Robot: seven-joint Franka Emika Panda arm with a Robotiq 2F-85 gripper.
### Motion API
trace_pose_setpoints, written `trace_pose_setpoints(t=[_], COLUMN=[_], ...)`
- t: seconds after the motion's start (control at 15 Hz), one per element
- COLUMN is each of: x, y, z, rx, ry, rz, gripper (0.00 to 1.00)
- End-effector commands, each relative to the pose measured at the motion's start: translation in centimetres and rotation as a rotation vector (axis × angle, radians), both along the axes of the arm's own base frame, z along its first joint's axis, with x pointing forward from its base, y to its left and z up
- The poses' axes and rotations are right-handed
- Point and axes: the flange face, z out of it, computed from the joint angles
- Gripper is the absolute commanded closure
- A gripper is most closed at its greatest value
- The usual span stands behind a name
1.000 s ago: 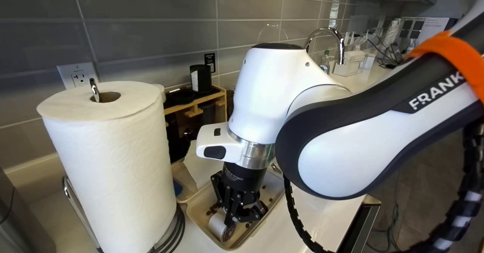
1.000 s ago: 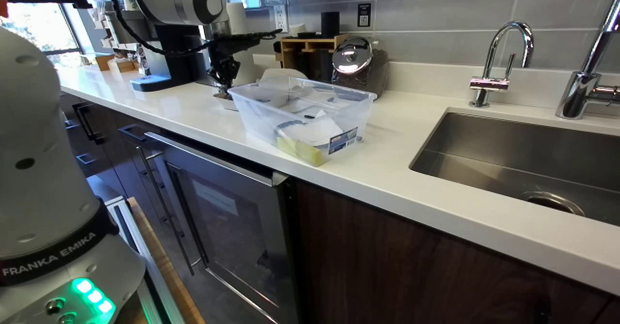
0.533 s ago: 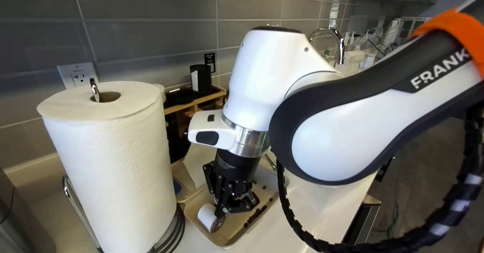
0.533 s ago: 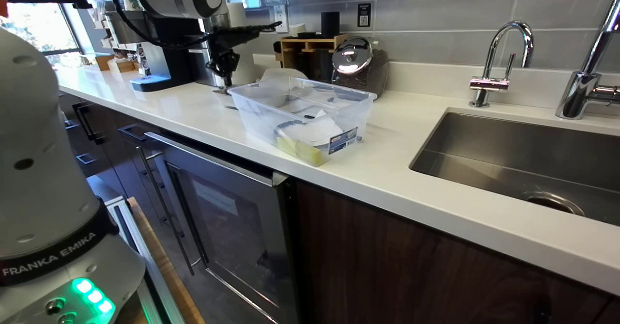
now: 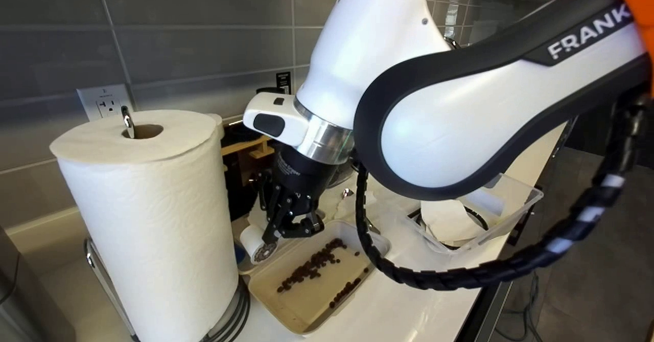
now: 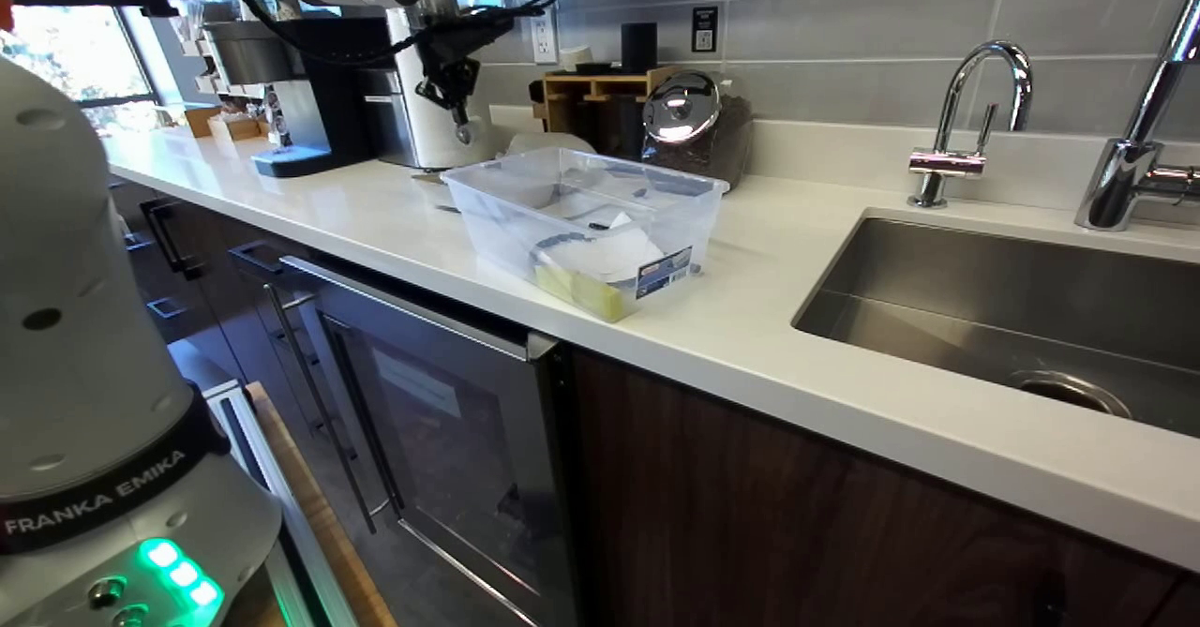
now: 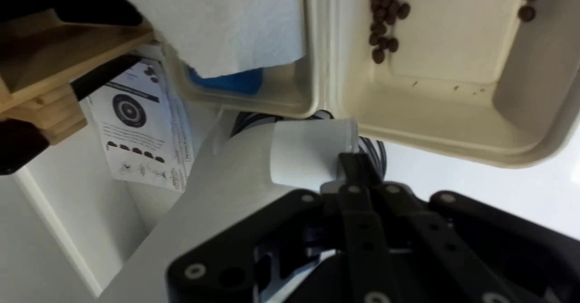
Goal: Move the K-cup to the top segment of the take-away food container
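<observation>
The K-cup is a small white tapered pod with a dark patterned end. It also shows in the wrist view and in an exterior view. My gripper is shut on its rim and holds it tilted above the container. The fingertips meet at the pod's lid edge. The take-away food container is beige; one half holds dark coffee beans and also shows in the wrist view. Its other half holds a white paper sheet and something blue.
A paper towel roll on a wire stand is close beside the container and K-cup. A clear plastic bin stands on the counter. A wooden organizer and a glass jar are near the wall. A sink is farther along.
My gripper has lifted the K-cup out of the bean-filled half and carried it up and toward the other half, beside the towel roll. More of the beans now show.
</observation>
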Motion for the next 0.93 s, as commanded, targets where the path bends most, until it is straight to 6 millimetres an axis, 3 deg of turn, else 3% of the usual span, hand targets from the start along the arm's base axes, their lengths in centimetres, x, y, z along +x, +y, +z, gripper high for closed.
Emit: trace_pose_setpoints(t=[0.0,0.6,0.87], x=[1.1,3.0,4.0], y=[0.0,-1.2,-2.1], z=[-0.8,-4.2,-4.4], rx=[0.020,0.005,0.080], ry=[-0.076,-0.146,-0.140], rz=[-0.009,-0.011,-0.133], gripper=[1.00,1.00,1.00])
